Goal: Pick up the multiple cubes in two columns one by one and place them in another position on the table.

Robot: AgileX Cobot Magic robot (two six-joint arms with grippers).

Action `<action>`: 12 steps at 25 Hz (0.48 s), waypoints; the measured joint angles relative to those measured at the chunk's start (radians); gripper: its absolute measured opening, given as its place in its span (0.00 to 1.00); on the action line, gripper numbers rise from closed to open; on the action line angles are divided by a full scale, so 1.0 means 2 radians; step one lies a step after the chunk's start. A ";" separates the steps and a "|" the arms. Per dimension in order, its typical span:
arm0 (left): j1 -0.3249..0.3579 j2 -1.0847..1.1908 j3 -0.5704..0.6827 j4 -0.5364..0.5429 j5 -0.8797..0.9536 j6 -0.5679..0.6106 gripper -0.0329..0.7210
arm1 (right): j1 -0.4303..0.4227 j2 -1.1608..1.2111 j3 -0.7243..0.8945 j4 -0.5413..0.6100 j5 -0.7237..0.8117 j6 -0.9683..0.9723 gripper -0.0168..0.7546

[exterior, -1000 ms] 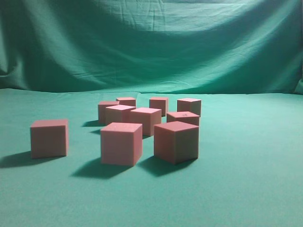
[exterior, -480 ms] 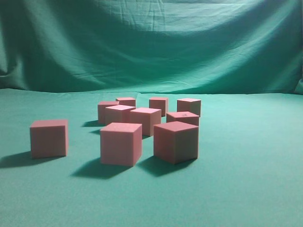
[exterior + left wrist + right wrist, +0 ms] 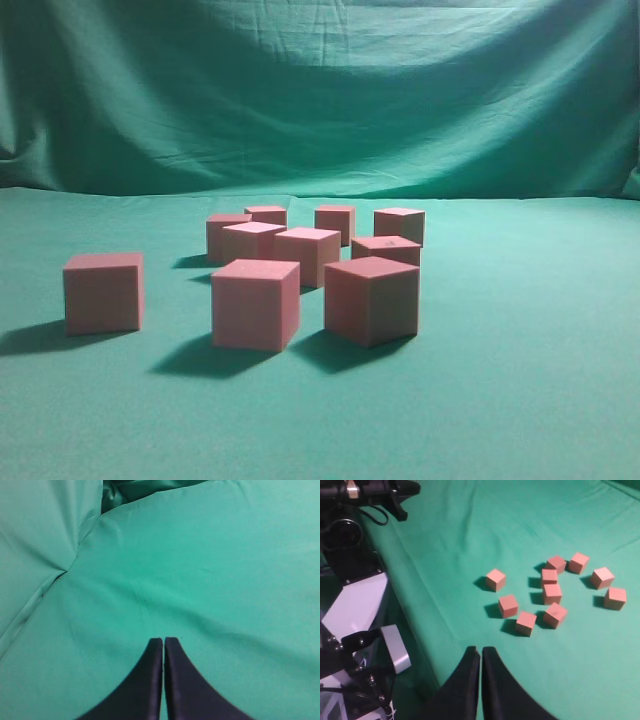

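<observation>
Ten reddish-pink cubes [image 3: 256,303] loosely clustered on the teal-green table [image 3: 520,380], one cube [image 3: 103,291] set apart to the left of the rest, two large near ones side by side in front, the others crowded behind in rough rows. Same group seen from high above in the right wrist view [image 3: 552,593], the lone cube [image 3: 495,579] off toward the table edge. Nothing standing among or over the blocks; open cloth on every side of them. Behind, a draped green backdrop [image 3: 320,90] with folds and creases. Left gripper [image 3: 163,641] closed, dark fingers pressed together, empty, hanging over bare wrinkled cloth with no cube in sight there. Right gripper [image 3: 480,651] likewise closed and empty, fingertips nearly meeting, poised near the table's near edge, well apart from the cluster. Beside that edge, off the table, a white and black robot base [image 3: 357,605] with grey housings, cables and a black arm segment [image 3: 375,492] at upper left. No brands, labels or readable writing anywhere; cube faces plain.
</observation>
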 joint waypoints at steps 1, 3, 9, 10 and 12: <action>0.000 0.000 0.000 0.000 0.000 0.000 0.04 | 0.000 -0.011 0.008 0.004 -0.003 -0.006 0.02; 0.000 0.000 0.000 0.000 0.000 0.000 0.04 | 0.000 -0.037 0.020 0.011 -0.010 -0.016 0.02; 0.000 0.000 0.000 0.000 0.000 0.000 0.04 | 0.000 -0.097 0.052 0.039 -0.063 -0.054 0.02; 0.000 0.000 0.000 0.000 0.000 0.000 0.04 | 0.000 -0.106 0.059 0.040 -0.079 -0.056 0.02; 0.000 0.000 0.000 0.000 0.000 0.000 0.04 | 0.000 -0.117 0.079 0.041 -0.109 -0.058 0.02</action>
